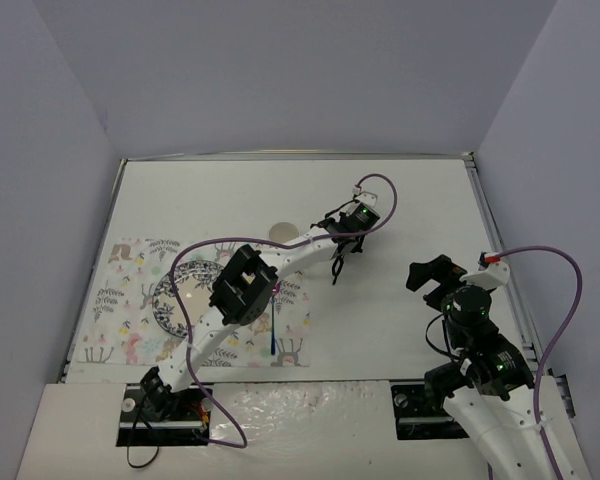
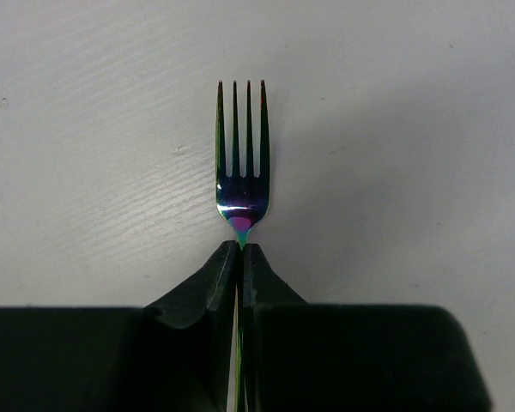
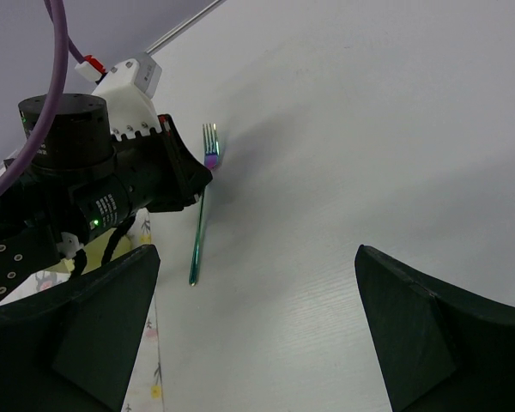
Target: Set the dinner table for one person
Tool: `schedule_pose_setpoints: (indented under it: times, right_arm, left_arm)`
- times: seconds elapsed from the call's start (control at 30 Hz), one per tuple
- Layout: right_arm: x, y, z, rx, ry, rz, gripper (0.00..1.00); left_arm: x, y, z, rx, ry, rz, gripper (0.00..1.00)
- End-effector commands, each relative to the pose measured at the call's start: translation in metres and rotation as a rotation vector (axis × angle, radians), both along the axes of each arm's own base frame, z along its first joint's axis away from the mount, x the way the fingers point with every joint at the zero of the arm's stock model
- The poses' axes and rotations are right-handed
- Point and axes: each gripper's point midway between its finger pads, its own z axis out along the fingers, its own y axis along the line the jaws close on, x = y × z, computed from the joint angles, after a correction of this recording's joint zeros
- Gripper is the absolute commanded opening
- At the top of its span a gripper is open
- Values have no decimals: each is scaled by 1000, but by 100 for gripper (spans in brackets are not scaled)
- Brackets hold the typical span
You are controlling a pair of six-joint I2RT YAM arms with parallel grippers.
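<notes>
An iridescent fork (image 2: 241, 184) points its tines away from me in the left wrist view, over the white dinner table (image 1: 410, 200). My left gripper (image 2: 241, 251) is shut on the fork's neck, just below the head. In the right wrist view the fork's green handle (image 3: 197, 240) slants down from the left gripper (image 3: 184, 180) to the tabletop. I cannot tell whether the fork is lifted. From above, the left gripper (image 1: 337, 264) sits right of the floral placemat (image 1: 130, 300). My right gripper (image 1: 432, 277) stands open over bare table, holding nothing.
A blue-patterned plate (image 1: 170, 300) lies on the placemat, partly hidden by the left arm. A blue-handled utensil (image 1: 272, 335) lies at the mat's right side. A small round disc (image 1: 280, 231) rests behind the mat. Metal edging (image 1: 485, 220) runs along the table's right side.
</notes>
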Motion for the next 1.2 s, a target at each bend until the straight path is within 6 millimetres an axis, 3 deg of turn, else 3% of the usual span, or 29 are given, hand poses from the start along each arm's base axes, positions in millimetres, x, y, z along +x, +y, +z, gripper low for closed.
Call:
schedule_pose_setpoints:
  times: [0.0,0.23,0.4,0.57,0.63,0.67,0.73,0.77,0.8,0.87,0.9,0.93,0.97,1.17]
  right_arm:
    - [2,1,20,20,-77,8,94]
    - [-1,6,40,15,-122,56,94]
    - [1,15,50,-16,-121,116,94]
    - [9,34,57,-30,-117,218,94]
    - [12,41,59,-26,-120,253,95]
    - [13,44,59,-28,-122,267,95]
    - [16,51,58,-28,-121,301,95]
    - [16,54,58,-28,-125,316,95]
    - [18,57,60,-26,-134,329,95]
    - [20,64,56,-20,-131,363,95]
    - [20,69,56,-13,-136,390,95]
    - [20,72,55,-10,-131,405,95]
    - [22,77,52,-1,-129,428,95]
    - [25,95,41,30,-131,512,95]
  left_arm:
    - [11,-4,155,-193,-211,-39,0]
    - [-6,32,263,-231,-327,-48,0]
    - [-12,91,302,-180,-361,15,0]
    - [-13,179,290,-108,-322,128,0]
    - [-22,221,300,-108,-340,180,0]
    - [-26,245,294,-88,-335,214,0]
    - [-30,300,263,-9,-296,299,0]
    - [-36,322,256,11,-291,329,0]
    - [-44,342,263,18,-324,346,0]
    - [-57,387,240,74,-305,408,0]
    - [-66,406,240,79,-322,427,0]
    - [-68,409,240,89,-326,425,0]
    - [-79,433,226,103,-288,453,0]
    - [-108,503,198,226,-290,509,0]
